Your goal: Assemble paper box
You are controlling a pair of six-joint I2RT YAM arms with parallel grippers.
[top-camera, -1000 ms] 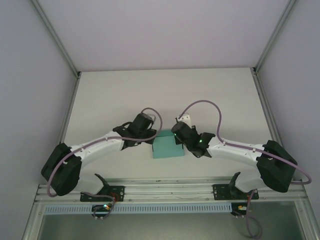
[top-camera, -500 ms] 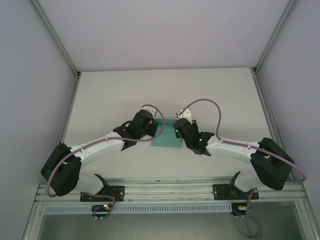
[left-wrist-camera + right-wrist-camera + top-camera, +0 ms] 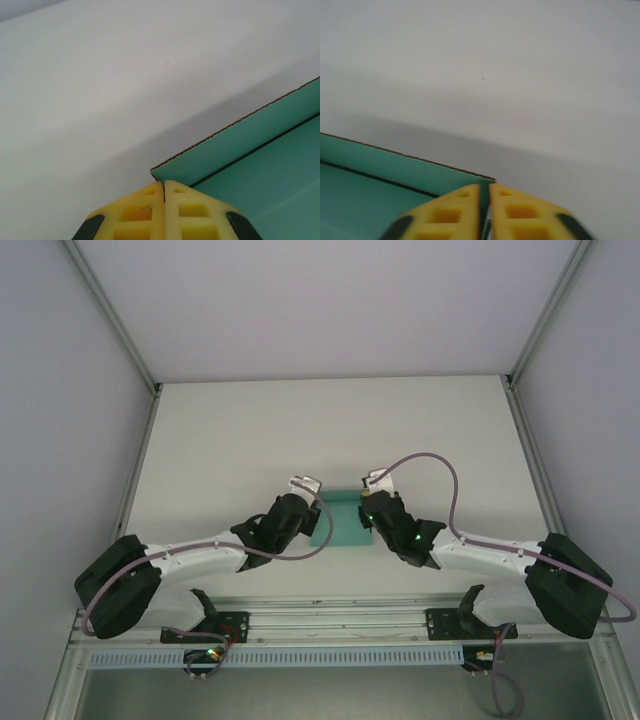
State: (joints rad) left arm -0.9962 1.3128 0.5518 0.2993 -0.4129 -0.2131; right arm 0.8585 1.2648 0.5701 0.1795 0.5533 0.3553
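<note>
Top external view: one teal paper box point(image 3: 340, 517) lies between two sets of yellow fingers, one at each side. At its raised left corner the left fingers point(image 3: 142, 212) are pressed fully together. At the opposite corner the right fingers point(image 3: 517, 212) are opening slightly at the card edge. Pale table point(image 3: 250, 430) stretches beyond both fingertips.

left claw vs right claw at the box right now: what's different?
Left claw sits at the left corner of the paper box, right claw at the right corner. Left claw's pads meet flush; right claw's leave a thin slit. Both are yellow-padded, tips at the raised flap.
</note>
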